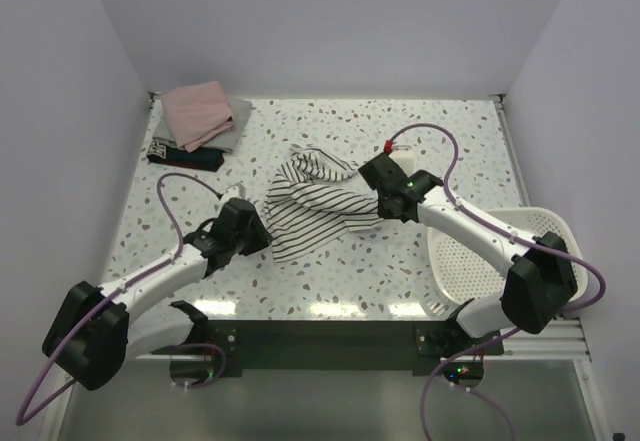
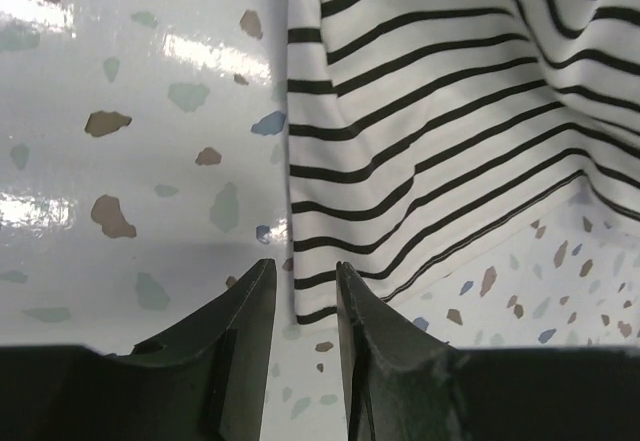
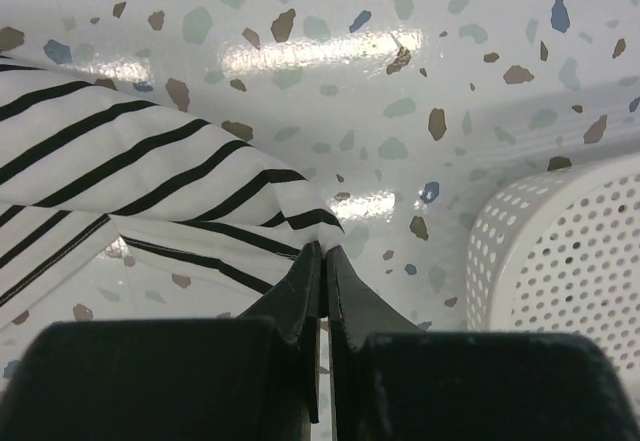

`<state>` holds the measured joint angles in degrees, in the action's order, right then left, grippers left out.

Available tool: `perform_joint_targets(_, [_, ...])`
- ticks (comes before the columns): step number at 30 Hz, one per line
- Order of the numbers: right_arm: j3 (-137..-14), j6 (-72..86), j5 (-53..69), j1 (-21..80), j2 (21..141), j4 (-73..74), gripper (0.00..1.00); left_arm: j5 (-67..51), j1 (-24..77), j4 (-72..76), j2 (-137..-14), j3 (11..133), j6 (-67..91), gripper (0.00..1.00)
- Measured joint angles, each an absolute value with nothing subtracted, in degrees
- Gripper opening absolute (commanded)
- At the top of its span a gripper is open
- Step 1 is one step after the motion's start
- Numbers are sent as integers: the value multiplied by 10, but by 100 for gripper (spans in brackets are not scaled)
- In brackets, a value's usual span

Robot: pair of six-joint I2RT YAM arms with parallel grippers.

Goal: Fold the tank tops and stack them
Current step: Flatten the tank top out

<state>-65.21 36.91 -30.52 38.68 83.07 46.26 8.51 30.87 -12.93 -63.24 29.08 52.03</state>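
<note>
The white tank top with thin black stripes lies crumpled and partly lifted at the table's middle. My right gripper is shut on a corner of it, and the cloth spreads to the left of the jaws. My left gripper is open at its near left corner. In the left wrist view the striped hem reaches down between my left fingertips. The dusty pink top lies folded at the far left, on a grey-green one and a dark navy one.
A white slotted plastic basket lies at the right near edge under my right arm and shows in the right wrist view. The speckled table is bounded by walls at the left, back and right.
</note>
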Motion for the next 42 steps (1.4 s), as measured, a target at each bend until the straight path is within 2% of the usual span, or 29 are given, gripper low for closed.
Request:
perform_joint_targets(15, [-652,371,-305,385,831,437,0,41,316,-86,-672,245,526,43])
perform_joint_targets(30, [-626,371,-303,373,821,419,0,77,358,-89,-715,272,566,39])
perform_joint_targets(32, [-624,371,-302,371,819,417,0,80,363,-88,-733,283,576,37])
perform_joint_targets(34, [-623,371,-300,368,817,414,0,82,366,-88,-748,293,585,29])
perform_joint_targets(35, [-622,371,-299,367,817,412,0,83,367,-86,-756,296,590,24])
perform_joint_targets(36, [-622,371,-298,367,816,410,0,83,368,-83,-762,298,593,15])
perform_joint_targets(39, [-619,371,-290,365,814,404,0,83,369,-70,-774,299,599,4])
perform_joint_targets(42, [-618,371,-287,364,813,401,0,84,369,-69,-780,307,598,0])
